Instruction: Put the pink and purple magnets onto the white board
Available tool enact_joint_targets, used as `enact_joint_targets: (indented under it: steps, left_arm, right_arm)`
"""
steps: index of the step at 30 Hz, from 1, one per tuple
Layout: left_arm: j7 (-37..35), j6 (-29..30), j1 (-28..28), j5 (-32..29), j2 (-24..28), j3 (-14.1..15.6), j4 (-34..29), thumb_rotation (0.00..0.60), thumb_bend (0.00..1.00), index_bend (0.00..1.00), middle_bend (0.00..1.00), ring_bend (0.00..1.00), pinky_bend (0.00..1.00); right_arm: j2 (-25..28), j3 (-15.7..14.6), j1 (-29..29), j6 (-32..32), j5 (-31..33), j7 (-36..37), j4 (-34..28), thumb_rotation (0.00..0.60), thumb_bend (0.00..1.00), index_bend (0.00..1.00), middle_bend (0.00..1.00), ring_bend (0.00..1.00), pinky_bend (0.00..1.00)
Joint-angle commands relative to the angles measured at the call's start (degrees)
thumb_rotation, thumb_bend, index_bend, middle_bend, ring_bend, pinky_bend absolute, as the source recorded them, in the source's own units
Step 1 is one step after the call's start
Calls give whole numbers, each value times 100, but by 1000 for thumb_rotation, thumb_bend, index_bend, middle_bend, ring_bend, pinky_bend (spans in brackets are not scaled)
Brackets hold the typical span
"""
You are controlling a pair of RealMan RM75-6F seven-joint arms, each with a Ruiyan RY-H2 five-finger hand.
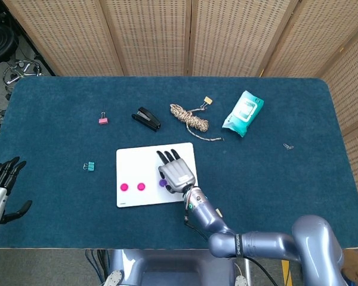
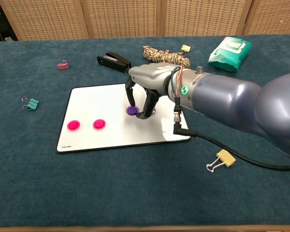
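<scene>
While the right hand point(image 2: 144, 89) hangs palm-down over the white board point(image 2: 101, 133), its fingertips point(image 2: 132, 102) curl onto a purple magnet point(image 2: 132, 110), which is held just above the board's middle. A second purple magnet point(image 2: 152, 111) peeks out just right of the thumb, mostly hidden, on the board. Purple count: two, one partly seen.

Pink magnets: two point(image 2: 73, 125) point(image 2: 99, 124), side by side on the board's left half, apart from each other and well left of the hand. Three magnets lie on the board; the fourth is held above it.

Left hand point(image 1: 1, 185) shows only in the head view, at the table's near left edge, fingers spread, nothing in it.

Other items on the blue table point(image 2: 135, 193):
- one black stapler point(image 2: 114, 61), far of the board
- one coil of rope point(image 2: 166, 56), right of the stapler
- one green pack of wipes point(image 2: 229, 53), far right
- one pink binder clip point(image 2: 63, 65), far left
- one teal binder clip point(image 2: 31, 103), left of the board
- one yellow binder clip point(image 2: 221, 160), near right of the board, beside the arm's black cable point(image 2: 241, 159)
- one small paper clip point(image 1: 288, 146), far right side, seen from the head view.
</scene>
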Motion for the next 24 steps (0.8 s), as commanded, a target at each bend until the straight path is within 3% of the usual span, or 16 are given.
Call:
enact_joint_targets:
  steps: [1, 24]
  left_arm:
    - [-29, -5, 0, -29, 13, -11, 18, 600, 283, 0, 0, 0, 0]
    - [-112, -101, -33, -117, 37, -29, 19, 600, 283, 0, 0, 0, 0]
  right_arm:
    - [-111, 76, 137, -35, 163, -31, 187, 600, 562, 578, 0, 0, 0]
    - [-784, 196, 704, -172, 440, 52, 1383, 600, 566, 586, 0, 0, 0]
